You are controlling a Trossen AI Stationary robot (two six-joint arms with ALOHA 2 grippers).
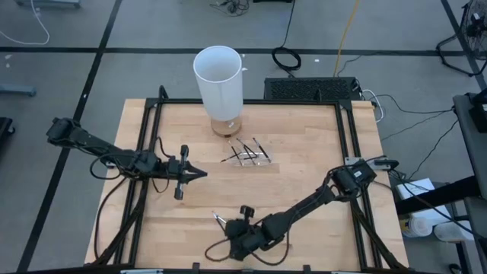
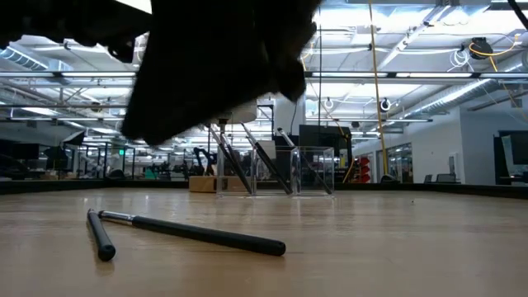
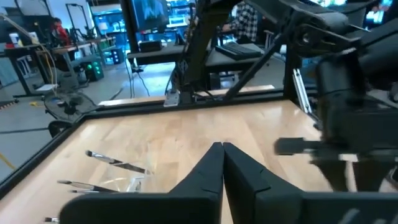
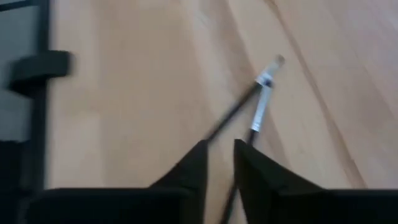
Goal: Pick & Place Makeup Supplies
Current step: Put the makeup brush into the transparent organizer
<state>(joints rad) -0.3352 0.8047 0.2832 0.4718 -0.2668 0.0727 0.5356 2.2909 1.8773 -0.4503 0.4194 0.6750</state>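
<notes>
While most of the makeup brushes (image 1: 247, 152) stand leaning in a small clear holder (image 1: 257, 160) just above the frame's centre in the high view, two more brushes (image 1: 218, 220) lie on the bare wood at lower centre, so the job looks partly done at best. Which way the sticks are meant to travel cannot be told from the pictures. The low view shows that loose pair (image 2: 190, 232) flat on the table, forming a narrow V, with a dark arm blurred above them. The tall white cup (image 1: 219, 82) stands at top centre on a small round base; its visible interior shows nothing inside.

The right gripper (image 4: 221, 163) hangs over the loose pair in the lower middle of the high view. Its fingers stand slightly parted with one stick (image 4: 260, 112) running down between them, and they do not pinch it: it lies on the wood below.

The left gripper (image 3: 222, 163), at centre left in the high view, has its fingers pressed together on nothing, pointing toward the holder.
</notes>
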